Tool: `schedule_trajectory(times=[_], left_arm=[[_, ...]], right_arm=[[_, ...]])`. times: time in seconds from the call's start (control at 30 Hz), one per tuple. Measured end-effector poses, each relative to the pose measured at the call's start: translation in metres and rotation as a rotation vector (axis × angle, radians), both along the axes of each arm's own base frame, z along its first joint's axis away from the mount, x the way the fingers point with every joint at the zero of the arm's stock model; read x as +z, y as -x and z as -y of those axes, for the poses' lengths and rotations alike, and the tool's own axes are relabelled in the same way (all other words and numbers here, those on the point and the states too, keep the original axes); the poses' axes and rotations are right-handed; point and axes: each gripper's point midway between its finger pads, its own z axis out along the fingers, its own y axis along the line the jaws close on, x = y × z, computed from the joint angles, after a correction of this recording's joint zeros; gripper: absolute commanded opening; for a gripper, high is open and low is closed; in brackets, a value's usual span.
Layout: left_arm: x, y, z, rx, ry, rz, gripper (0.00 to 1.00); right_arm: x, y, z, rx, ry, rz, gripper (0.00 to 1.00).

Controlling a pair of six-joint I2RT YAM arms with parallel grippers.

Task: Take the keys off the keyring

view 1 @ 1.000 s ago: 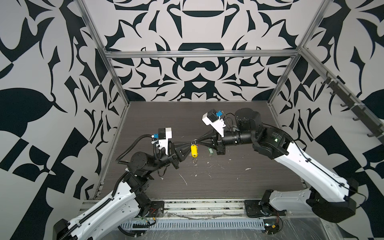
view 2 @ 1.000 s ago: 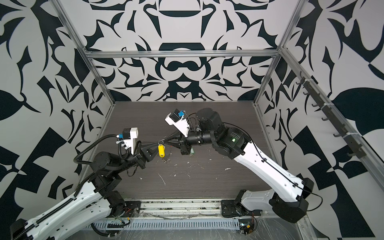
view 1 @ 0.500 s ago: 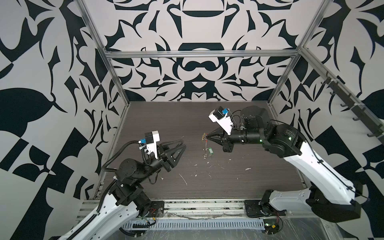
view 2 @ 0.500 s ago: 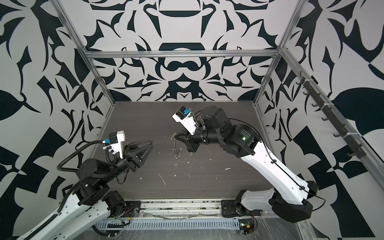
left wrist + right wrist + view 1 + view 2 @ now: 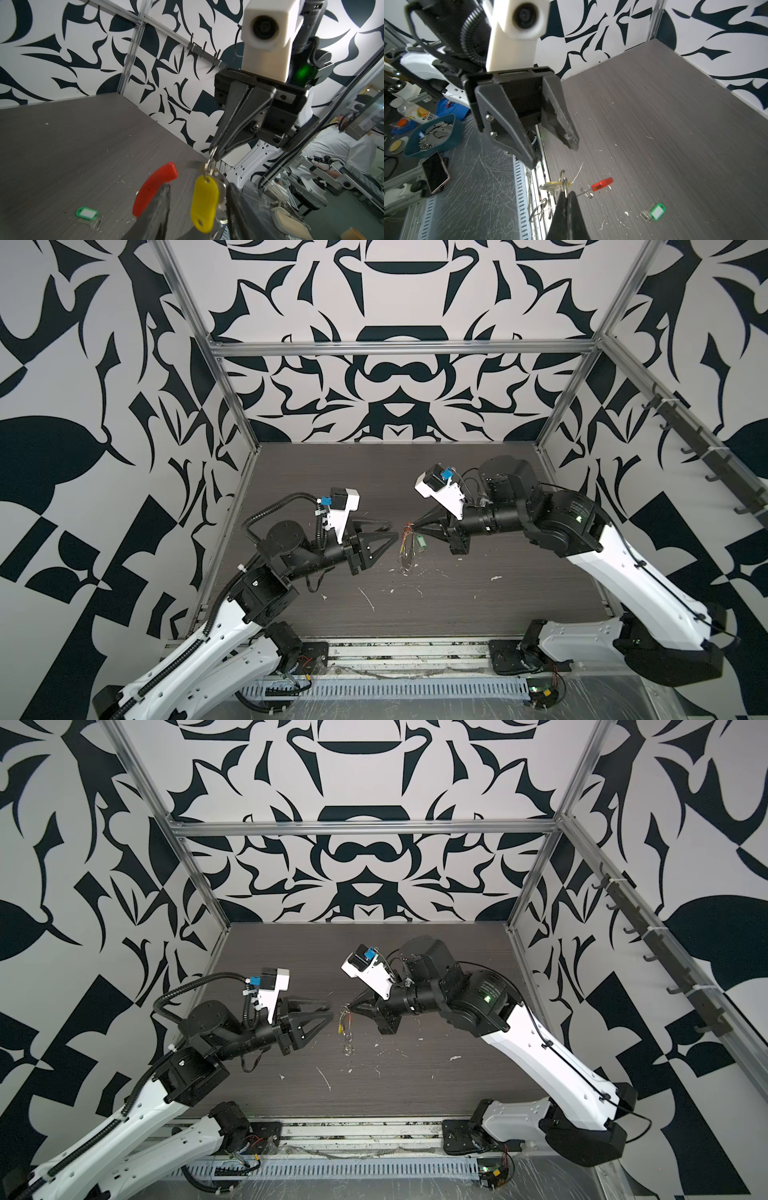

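Yellow-tagged key [image 5: 204, 199] hangs long axis down from the keyring [image 5: 211, 164], which the right gripper [image 5: 214, 153] pinches shut. Left gripper [image 5: 553, 153], jaws apart and empty, stands just beside the keyring, facing it. Green-tagged key [image 5: 654, 212] lies loose on the table [image 5: 675, 104] below the keyring.

Right end effector [image 5: 415, 526] pinches the keyring [image 5: 407, 541] at its top and blocks that side. Left end effector [image 5: 393, 530], jaws apart, crowds in just beside the keyring on the opposite side. Behind the keyring, the counter [image 5: 415, 472] is wide open. Green-tagged key [image 5: 657, 211] lies on the counter near the keyring, and white flecks [image 5: 370, 601] lie in front.
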Motion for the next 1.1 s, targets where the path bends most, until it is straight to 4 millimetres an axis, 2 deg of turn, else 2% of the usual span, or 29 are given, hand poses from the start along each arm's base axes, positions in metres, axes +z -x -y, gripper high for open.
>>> schedule_trajectory(times=[0.13,0.27,0.4,0.53,0.67,1.1], left_arm=[[-0.001,0.003,0.003,-0.029,-0.010,0.014,0.45],[-0.002,0.004,0.007,-0.052,-0.017,0.017,0.32],[0.000,0.005,0.011,-0.074,-0.012,0.013,0.24],[0.005,0.008,0.011,-0.089,0.002,0.021,0.08],[0.007,0.009,0.011,-0.096,0.010,0.014,0.00],[0.015,0.010,0.008,-0.088,0.040,0.011,0.00]], right_arm=[[-0.003,0.005,-0.002,0.030,-0.018,-0.008,0.00],[-0.004,0.009,-0.002,0.049,-0.036,-0.008,0.00],[0.000,0.010,-0.002,0.054,-0.056,0.004,0.00],[0.001,0.010,-0.001,0.051,-0.068,0.013,0.00],[-0.001,0.010,0.001,0.043,-0.078,0.016,0.00],[0.006,0.007,0.002,0.016,-0.153,0.043,0.00]])
